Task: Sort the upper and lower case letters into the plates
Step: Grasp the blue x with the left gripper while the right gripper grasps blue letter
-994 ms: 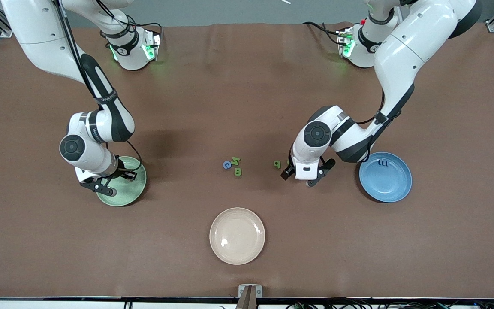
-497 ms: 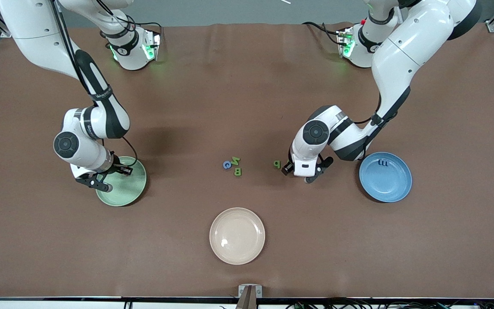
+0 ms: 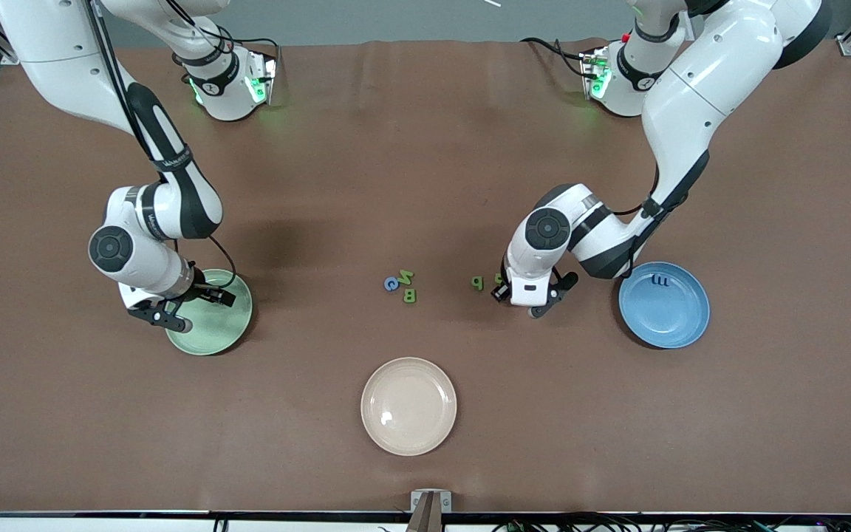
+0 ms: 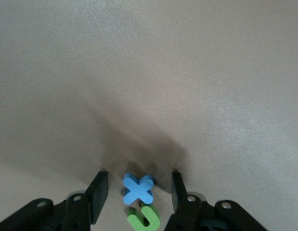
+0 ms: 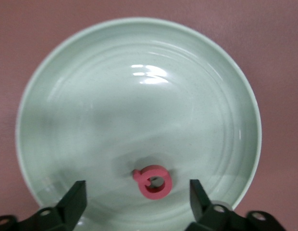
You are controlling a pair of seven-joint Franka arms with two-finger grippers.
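The mint green plate (image 3: 227, 325) lies at the right arm's end of the table. My right gripper (image 3: 189, 307) hangs low over it, open, and a pink ring-shaped letter (image 5: 153, 181) lies loose in the plate (image 5: 91, 96) between the spread fingers (image 5: 76, 197). The blue plate (image 3: 673, 318) at the left arm's end holds one dark blue letter (image 3: 660, 281). Beside it, my left gripper (image 4: 139, 185) is down at the table, its fingers (image 4: 98, 190) standing on either side of a blue X (image 4: 138, 188) with gaps showing. A green curved letter (image 4: 145, 217) lies against the X.
A blue ring-shaped letter, green N (image 3: 405, 277), green B (image 3: 410, 295) and green p (image 3: 476, 281) lie mid-table. A cream plate (image 3: 408, 436) sits nearer to the front camera. Both robot bases stand at the table's back edge.
My right gripper has opened and the pink letter now lies free in the mint plate. My left gripper's fingers have narrowed round the blue X, and its hand shifted slightly.
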